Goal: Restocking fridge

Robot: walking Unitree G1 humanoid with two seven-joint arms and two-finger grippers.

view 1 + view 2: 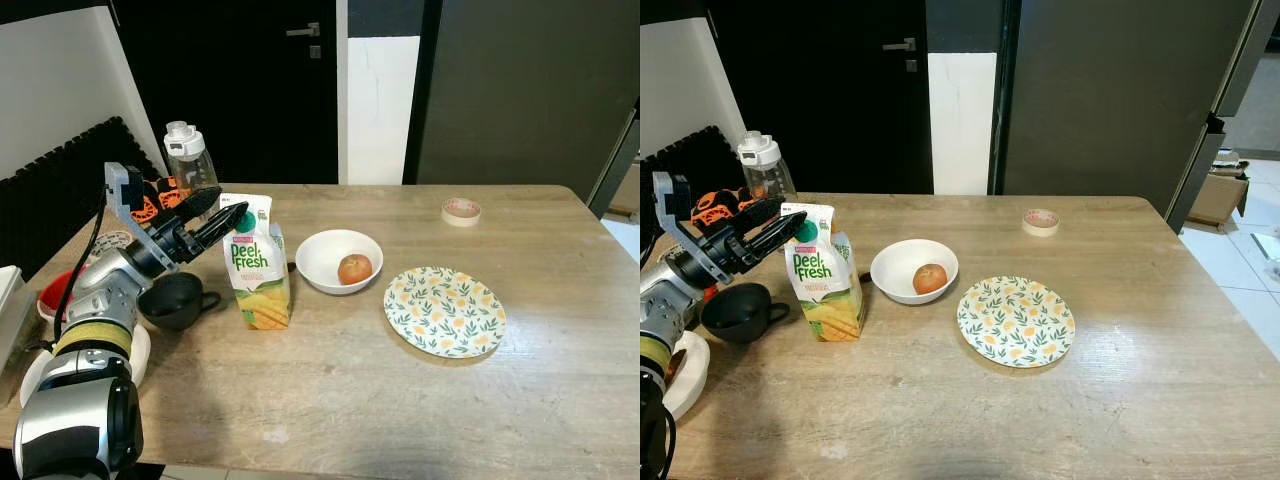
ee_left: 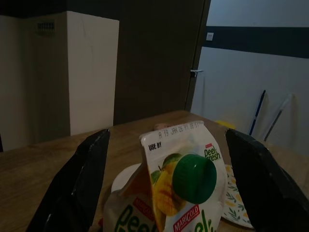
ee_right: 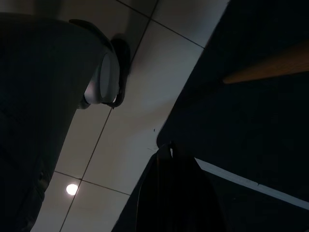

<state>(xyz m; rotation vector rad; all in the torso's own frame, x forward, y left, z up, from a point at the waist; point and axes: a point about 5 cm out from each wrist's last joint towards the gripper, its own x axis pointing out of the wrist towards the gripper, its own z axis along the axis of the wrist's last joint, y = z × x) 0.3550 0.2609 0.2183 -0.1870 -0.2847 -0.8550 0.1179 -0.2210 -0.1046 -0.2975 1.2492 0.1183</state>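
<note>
**Inspector:** Juice carton (image 1: 258, 262), position?

**Assistant:** Upright on the bench (image 1: 560, 400), left of centre, long axis vertical, green cap on its slanted top. The white bowl (image 1: 339, 261) is just to its right, the black cup (image 1: 176, 300) just to its left.

**Inspector:** Left gripper (image 1: 218, 213)?

**Assistant:** Raised at the carton's top, coming in from the left. Jaws spread. In the left wrist view the two fingers (image 2: 72, 188) stand either side of the carton's upper part with clear gaps, so nothing is pinched yet.

**Inspector:** What does the coming move turn on?

**Assistant:** In my judgement, on that straddle. The carton lies straight ahead of the jaws, between them; closing across its upper body should take it. The left arm is plainly the nearer. A grip so high on a tall carton could tip it.

**Inspector:** Right gripper (image 3: 170, 193)?

**Assistant:** Hangs idle over floor tiles; its view is too dark to judge the jaws.

**Inspector:** Containers?

**Assistant:** The bowl holds one round reddish fruit (image 1: 354, 268). The patterned plate (image 1: 445, 311) to the right is bare. A clear bottle (image 1: 191, 160) stands far left; contents cannot be told.
</note>
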